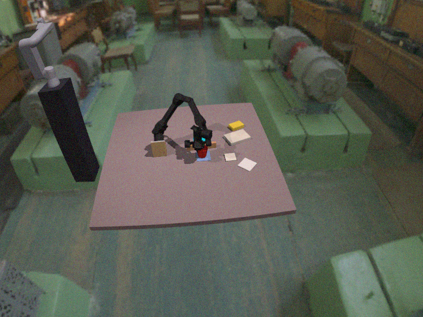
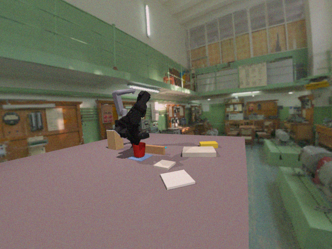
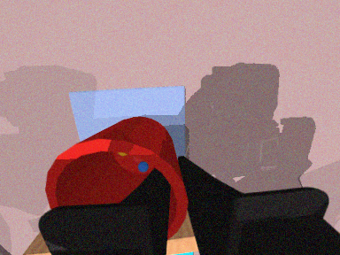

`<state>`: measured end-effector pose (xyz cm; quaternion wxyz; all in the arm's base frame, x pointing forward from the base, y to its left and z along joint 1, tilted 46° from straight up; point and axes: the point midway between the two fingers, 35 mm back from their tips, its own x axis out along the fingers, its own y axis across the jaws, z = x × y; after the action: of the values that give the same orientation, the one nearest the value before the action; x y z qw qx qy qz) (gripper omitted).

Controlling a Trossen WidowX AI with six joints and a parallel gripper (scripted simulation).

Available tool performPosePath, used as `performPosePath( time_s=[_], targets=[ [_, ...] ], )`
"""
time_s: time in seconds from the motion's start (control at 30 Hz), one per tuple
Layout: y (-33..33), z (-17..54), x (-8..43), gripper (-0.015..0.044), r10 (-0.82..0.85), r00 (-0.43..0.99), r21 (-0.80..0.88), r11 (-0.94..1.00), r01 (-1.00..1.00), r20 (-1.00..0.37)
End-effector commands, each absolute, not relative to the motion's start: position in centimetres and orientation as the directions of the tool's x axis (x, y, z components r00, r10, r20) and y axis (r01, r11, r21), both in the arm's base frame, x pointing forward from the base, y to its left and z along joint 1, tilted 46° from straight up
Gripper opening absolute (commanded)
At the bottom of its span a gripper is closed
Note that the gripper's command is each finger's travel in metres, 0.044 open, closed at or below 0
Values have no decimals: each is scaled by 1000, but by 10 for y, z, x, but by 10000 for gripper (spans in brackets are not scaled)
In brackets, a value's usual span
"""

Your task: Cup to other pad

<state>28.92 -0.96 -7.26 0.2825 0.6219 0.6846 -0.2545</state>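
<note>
The red cup (image 1: 202, 153) (image 2: 138, 150) (image 3: 143, 130) stands upright on the blue pad (image 1: 207, 158) (image 2: 146, 156) (image 3: 138, 102). My gripper (image 1: 200, 147) (image 2: 136, 144) (image 3: 173, 162) is shut on the cup's wall, with one finger inside the rim and the other outside. A blue marble (image 3: 142, 166) and a yellow marble (image 3: 122, 154) show inside the cup; the finger and wall hide the rest of its inside. A cyan patch (image 1: 203, 138) (image 2: 165, 147) shows behind the wooden bar, mostly hidden; I cannot tell its full shape.
The low wooden bar (image 1: 213, 145) (image 2: 156, 149) lies just behind the cup. A wooden block (image 1: 159, 149) (image 2: 113, 141) stands left. A small cream tile (image 1: 230, 157) (image 2: 165, 164), a white tile (image 1: 247, 164) (image 2: 177, 179), a thick pale slab (image 1: 237, 136) (image 2: 199, 151) and a yellow block (image 1: 236, 125) (image 2: 208, 144) lie right.
</note>
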Motion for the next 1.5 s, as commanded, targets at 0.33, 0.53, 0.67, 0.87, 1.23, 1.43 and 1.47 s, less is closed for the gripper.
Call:
performPosePath(
  time_s=[0.33, 0.53, 0.67, 0.87, 1.23, 1.43, 1.47],
  targets=[
    [-52, -33, 294, 0, 703, -55, 11, 90, 996, -709],
    [-59, -26, 293, 0, 704, -55, 11, 89, 996, -708],
    [-57, -28, 293, 0, 707, -55, 8, 85, 996, -705],
    [-57, -28, 293, 0, 707, -55, 8, 85, 996, -705],
    [-54, -25, 293, 0, 707, -55, 8, 86, 996, -705],
    [-46, -17, 292, 0, 706, -55, 9, 87, 996, -706],
    [-45, -15, 291, 0, 706, -55, 9, 87, 996, -706]
  ],
)
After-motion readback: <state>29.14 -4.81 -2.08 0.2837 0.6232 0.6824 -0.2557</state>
